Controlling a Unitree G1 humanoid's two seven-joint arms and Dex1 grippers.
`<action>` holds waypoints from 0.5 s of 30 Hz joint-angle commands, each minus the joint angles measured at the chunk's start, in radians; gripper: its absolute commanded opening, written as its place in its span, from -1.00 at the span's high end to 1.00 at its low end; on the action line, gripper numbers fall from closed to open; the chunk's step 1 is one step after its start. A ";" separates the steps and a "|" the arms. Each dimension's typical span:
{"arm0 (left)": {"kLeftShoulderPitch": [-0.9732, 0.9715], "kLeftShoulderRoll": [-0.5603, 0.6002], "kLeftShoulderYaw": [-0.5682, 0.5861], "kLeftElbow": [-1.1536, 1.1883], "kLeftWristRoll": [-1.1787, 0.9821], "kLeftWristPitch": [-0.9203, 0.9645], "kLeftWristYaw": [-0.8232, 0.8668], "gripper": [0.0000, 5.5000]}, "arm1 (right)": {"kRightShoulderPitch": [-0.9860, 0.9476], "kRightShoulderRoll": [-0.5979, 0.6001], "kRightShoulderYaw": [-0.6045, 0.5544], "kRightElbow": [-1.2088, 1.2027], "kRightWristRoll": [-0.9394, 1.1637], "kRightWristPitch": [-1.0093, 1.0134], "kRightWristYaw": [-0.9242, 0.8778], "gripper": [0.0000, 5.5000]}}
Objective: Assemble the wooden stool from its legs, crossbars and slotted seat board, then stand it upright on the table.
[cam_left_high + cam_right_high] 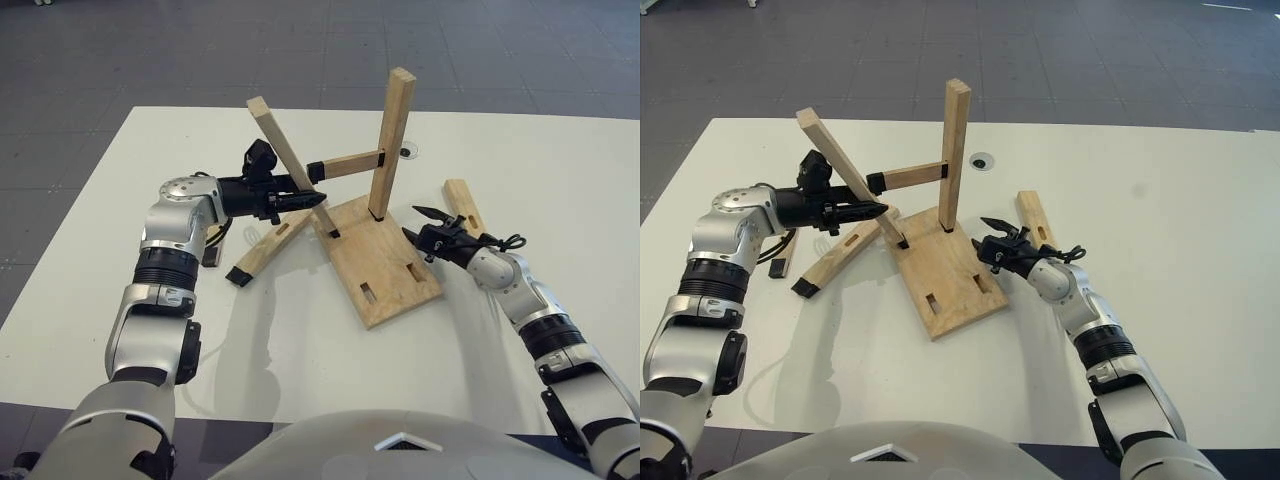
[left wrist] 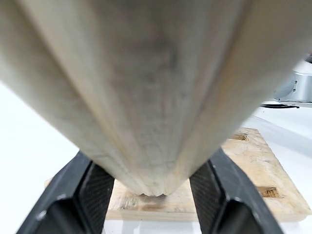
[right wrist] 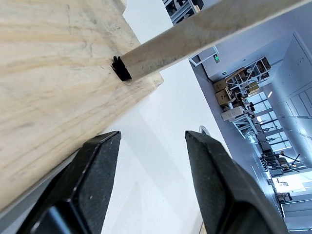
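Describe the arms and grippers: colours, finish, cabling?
Left arm and right arm: silver-grey shells with black ribbed joint rings; the left has a round bolted cap. Left gripper and right gripper: black, with two tapered fingers and cross-hatched pads. A black cable loops beside the left arm, and thin black wires loop at the right wrist.

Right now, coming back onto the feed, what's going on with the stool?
The stool is partly built. The seat board lies flat on the table with two legs in its slots. One is an upright leg, the other a tilted leg, and a crossbar runs between them. The left pincer grips the tilted leg low down. The right pincer is open beside the board's edge, holding nothing. A loose leg and another wooden piece lie on the table.
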 commanded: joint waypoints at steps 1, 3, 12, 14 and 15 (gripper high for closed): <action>0.058 -0.001 -0.101 0.016 0.133 -0.026 0.049 0.26 | 0.006 -0.001 0.004 -0.012 -0.005 0.004 0.008 0.11; 0.061 0.007 -0.105 0.007 0.142 -0.045 0.063 0.26 | 0.003 0.001 0.003 -0.012 -0.004 0.007 0.009 0.11; 0.033 0.012 -0.139 0.066 0.177 -0.104 0.089 0.26 | 0.023 0.015 -0.171 -0.255 0.211 0.228 0.054 0.11; 0.030 0.013 -0.142 0.088 0.177 -0.119 0.092 0.26 | 0.024 0.002 -0.236 -0.370 0.286 0.333 0.082 0.11; 0.030 0.013 -0.143 0.096 0.176 -0.123 0.093 0.26 | 0.026 -0.004 -0.253 -0.426 0.310 0.379 0.097 0.11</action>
